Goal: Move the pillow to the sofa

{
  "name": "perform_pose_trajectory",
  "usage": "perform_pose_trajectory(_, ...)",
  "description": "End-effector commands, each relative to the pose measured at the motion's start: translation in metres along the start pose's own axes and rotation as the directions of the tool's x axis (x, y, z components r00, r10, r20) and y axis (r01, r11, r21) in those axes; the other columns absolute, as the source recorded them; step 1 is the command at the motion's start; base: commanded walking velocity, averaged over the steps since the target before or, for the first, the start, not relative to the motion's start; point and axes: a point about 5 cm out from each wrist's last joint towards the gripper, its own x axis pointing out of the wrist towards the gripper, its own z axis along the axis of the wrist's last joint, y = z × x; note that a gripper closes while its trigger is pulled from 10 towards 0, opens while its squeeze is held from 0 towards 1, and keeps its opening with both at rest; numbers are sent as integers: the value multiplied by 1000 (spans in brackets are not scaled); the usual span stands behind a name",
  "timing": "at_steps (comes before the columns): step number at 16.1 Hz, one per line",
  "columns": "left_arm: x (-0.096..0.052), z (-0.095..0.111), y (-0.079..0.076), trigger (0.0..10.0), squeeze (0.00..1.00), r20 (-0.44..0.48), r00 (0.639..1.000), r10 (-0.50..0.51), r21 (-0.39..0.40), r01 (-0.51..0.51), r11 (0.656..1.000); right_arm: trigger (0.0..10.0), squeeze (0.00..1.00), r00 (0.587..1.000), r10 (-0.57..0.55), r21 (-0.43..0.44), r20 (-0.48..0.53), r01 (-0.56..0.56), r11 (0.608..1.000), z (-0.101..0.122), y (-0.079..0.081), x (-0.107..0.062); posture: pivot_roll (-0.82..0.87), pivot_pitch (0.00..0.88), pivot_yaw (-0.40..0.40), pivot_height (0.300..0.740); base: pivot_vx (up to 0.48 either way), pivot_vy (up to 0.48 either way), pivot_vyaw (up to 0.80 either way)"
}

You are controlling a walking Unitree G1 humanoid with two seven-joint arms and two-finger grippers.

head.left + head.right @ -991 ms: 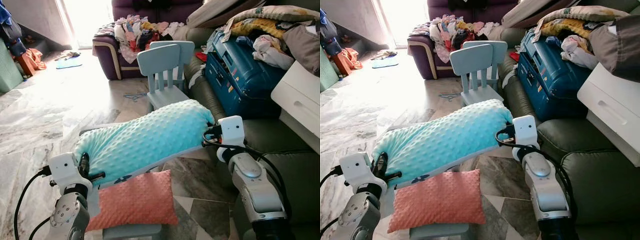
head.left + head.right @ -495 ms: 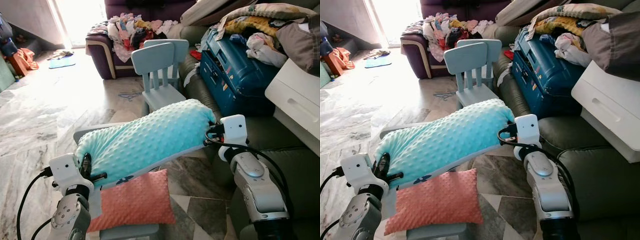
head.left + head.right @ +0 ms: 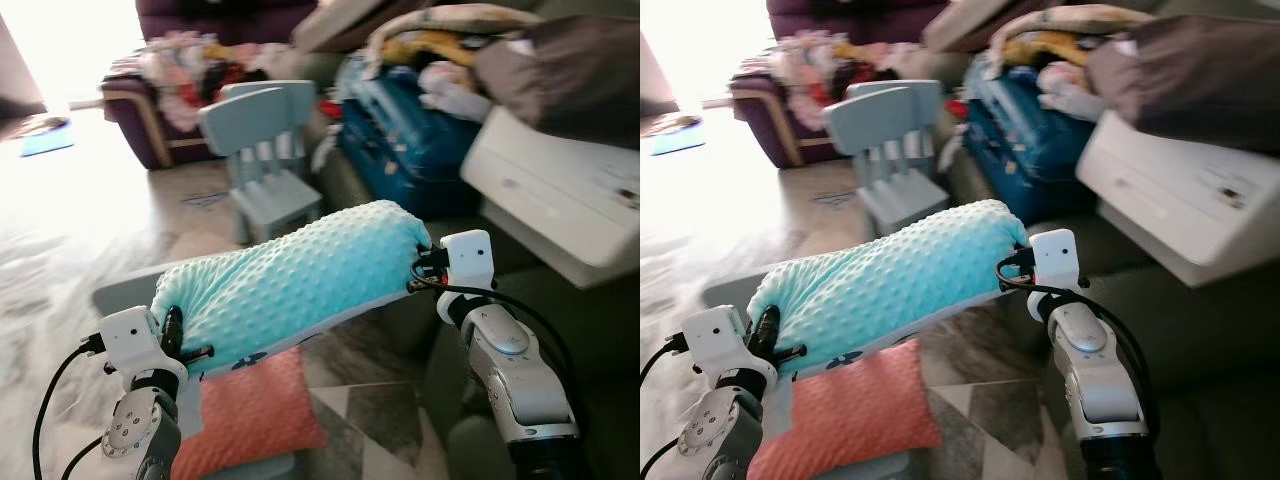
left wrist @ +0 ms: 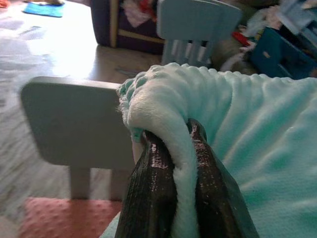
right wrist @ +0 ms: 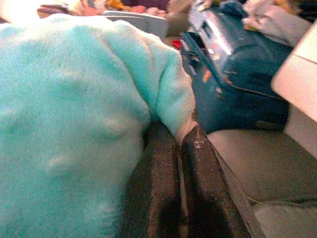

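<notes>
A long turquoise dotted pillow (image 3: 290, 280) hangs in the air between my two arms, above a small chair. My left gripper (image 4: 171, 141) is shut on the pillow's near-left corner, the fabric pinched between its black fingers (image 4: 153, 168). My right gripper (image 5: 179, 136) is shut on the pillow's far-right corner. The grey-green sofa (image 3: 560, 300) lies to my right, its seat cushion just beyond my right arm (image 3: 505, 360).
A pink pillow (image 3: 250, 415) lies on the low chair under the turquoise one. A pale blue child's chair (image 3: 262, 140) stands ahead. A blue suitcase (image 3: 420, 130), a white drawer unit (image 3: 560, 190) and heaped clothes crowd the sofa's far end. A purple sofa (image 3: 160, 95) stands behind.
The camera has swung to the right and the picture is blurred, so the sofa and white unit take up more of the view. Both grippers keep their hold on the pillow.
</notes>
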Motion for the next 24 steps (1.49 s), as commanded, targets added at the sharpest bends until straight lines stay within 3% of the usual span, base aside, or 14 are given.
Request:
perform_pose_trajectory(1, 1, 4, 2, 10000, 0, 21, 1000, 11, 15, -11, 1000, 10000, 0, 999, -14, -17, 32, 15, 1000, 8, -3, 0, -215, 0, 44, 740, 0, 0, 0)
perform_pose_trajectory(15, 0, 0, 3, 10000, 0, 8, 1000, 17, 5, -18, 1000, 10000, 0, 1000, -12, -10, 29, 12, 1000, 8, -2, 1, -219, 0, 42, 740, 0, 0, 0)
perform_pose_trajectory(24, 0, -1, 4, 10000, 0, 4, 1000, 22, 6, -22, 1000, 10000, 0, 1000, -10, -7, 27, 11, 1000, 8, -1, 1, -217, 0, 42, 740, -255, 0, 0)
